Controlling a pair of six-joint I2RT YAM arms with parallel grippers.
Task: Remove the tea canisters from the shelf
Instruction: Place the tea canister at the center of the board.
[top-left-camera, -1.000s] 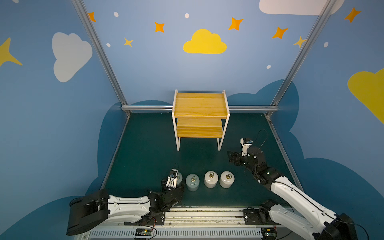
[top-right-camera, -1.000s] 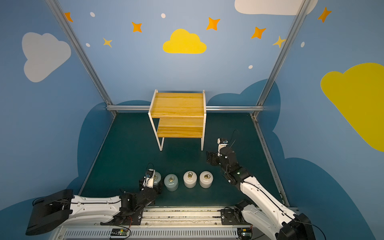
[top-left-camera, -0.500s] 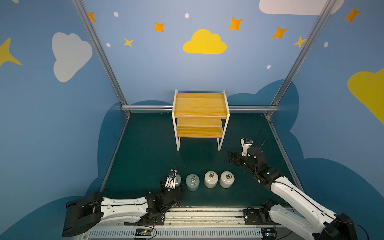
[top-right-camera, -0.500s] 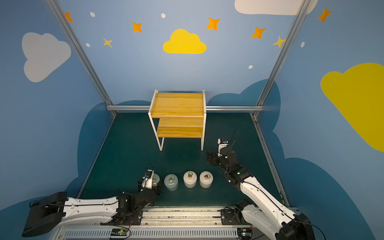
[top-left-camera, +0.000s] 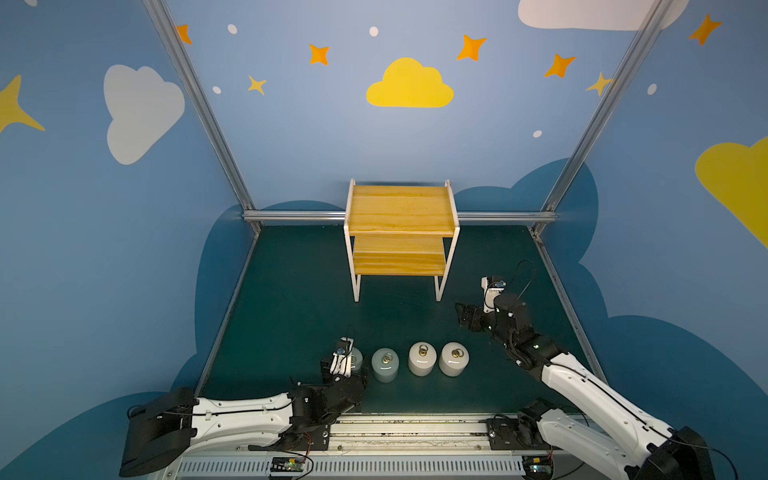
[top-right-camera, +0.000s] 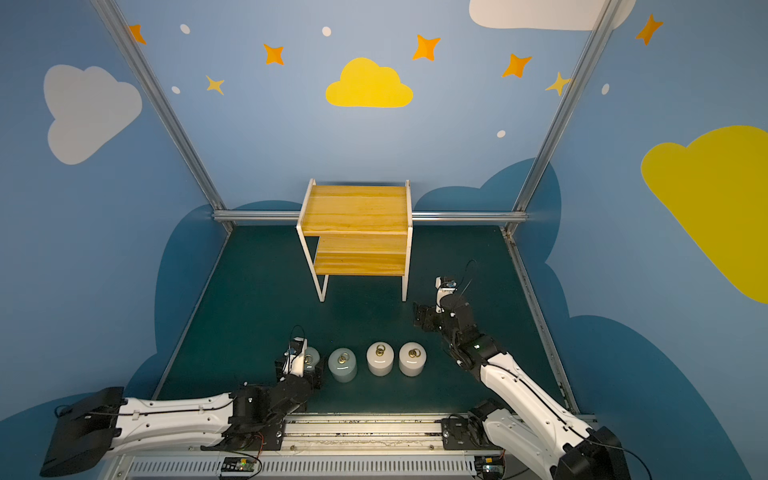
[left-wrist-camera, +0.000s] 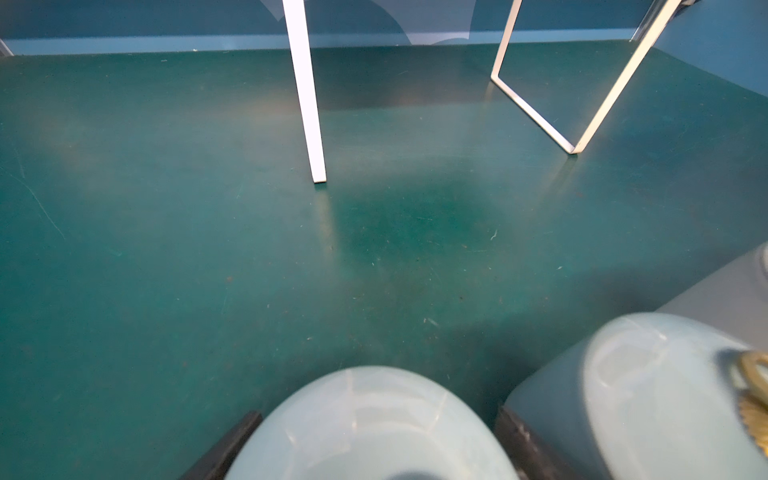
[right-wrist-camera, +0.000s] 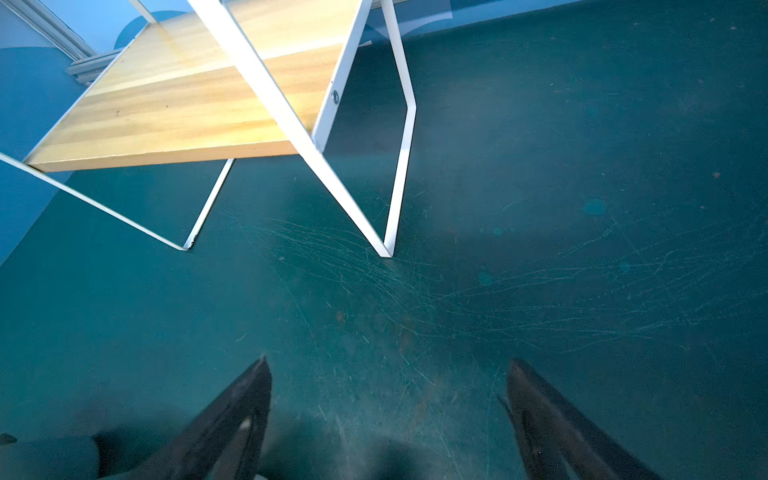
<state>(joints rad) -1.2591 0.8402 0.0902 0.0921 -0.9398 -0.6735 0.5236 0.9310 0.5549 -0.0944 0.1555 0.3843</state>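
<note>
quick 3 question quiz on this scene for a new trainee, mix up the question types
1. How many tea canisters stand in the row on the table in front of the shelf?
2. True or false: a white canister sits on the shelf's lower board.
3. The right gripper is: A) shut on a canister, B) open and empty, C) out of view.
Key: 1 four; 2 false; 3 B.

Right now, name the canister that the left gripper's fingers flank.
The grey-blue canister at the row's end, between the fingers of the left gripper; the second grey-blue canister and both white canisters stand clear.
</note>
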